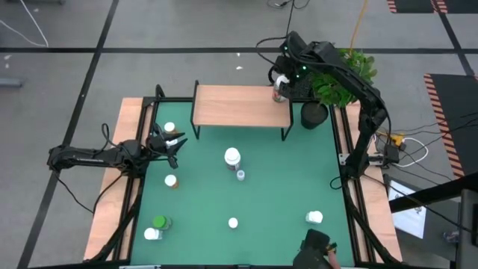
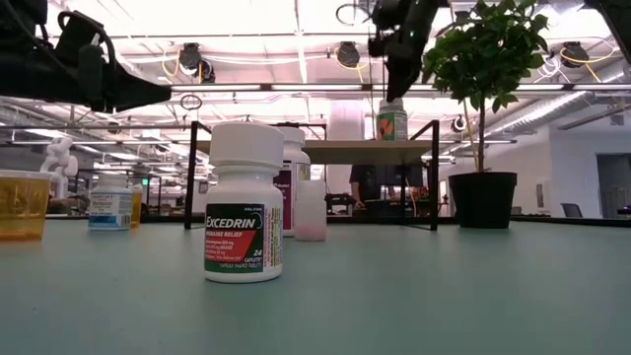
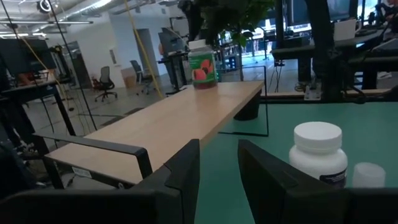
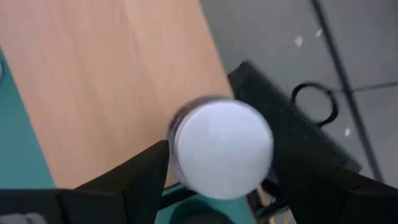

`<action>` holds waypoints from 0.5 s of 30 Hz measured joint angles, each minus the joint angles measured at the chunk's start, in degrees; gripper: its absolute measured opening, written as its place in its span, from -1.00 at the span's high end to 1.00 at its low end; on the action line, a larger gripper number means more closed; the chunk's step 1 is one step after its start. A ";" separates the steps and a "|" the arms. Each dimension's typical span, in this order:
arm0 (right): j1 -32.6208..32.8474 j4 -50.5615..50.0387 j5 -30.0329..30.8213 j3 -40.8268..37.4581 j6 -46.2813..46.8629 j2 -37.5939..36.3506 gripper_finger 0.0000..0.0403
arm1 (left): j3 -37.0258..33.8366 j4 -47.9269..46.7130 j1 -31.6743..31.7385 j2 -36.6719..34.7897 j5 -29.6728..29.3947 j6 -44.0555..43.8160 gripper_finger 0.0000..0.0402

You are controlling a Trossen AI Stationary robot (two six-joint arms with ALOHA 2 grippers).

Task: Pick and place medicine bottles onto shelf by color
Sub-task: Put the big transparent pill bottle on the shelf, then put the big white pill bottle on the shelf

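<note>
Green bottle (image 2: 391, 122) on shelf (image 2: 335, 151) (upright)

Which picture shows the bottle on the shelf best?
The left wrist view: the green bottle stands whole on the shelf. The low view shows it small, the high view half hidden under the right gripper, the right wrist view only its cap.
</note>
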 joint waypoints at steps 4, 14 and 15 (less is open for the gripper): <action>1.59 2.83 -0.14 0.05 0.22 -3.99 -0.36 | 0.00 0.03 0.00 0.02 -0.01 0.02 0.44; 15.79 10.15 -6.42 -5.67 11.10 -9.34 -0.36 | 0.00 0.14 0.00 0.01 0.04 -0.81 0.44; 18.16 13.29 -6.42 -8.49 12.18 -9.90 -0.36 | 0.00 0.16 0.00 0.00 0.04 -1.05 0.44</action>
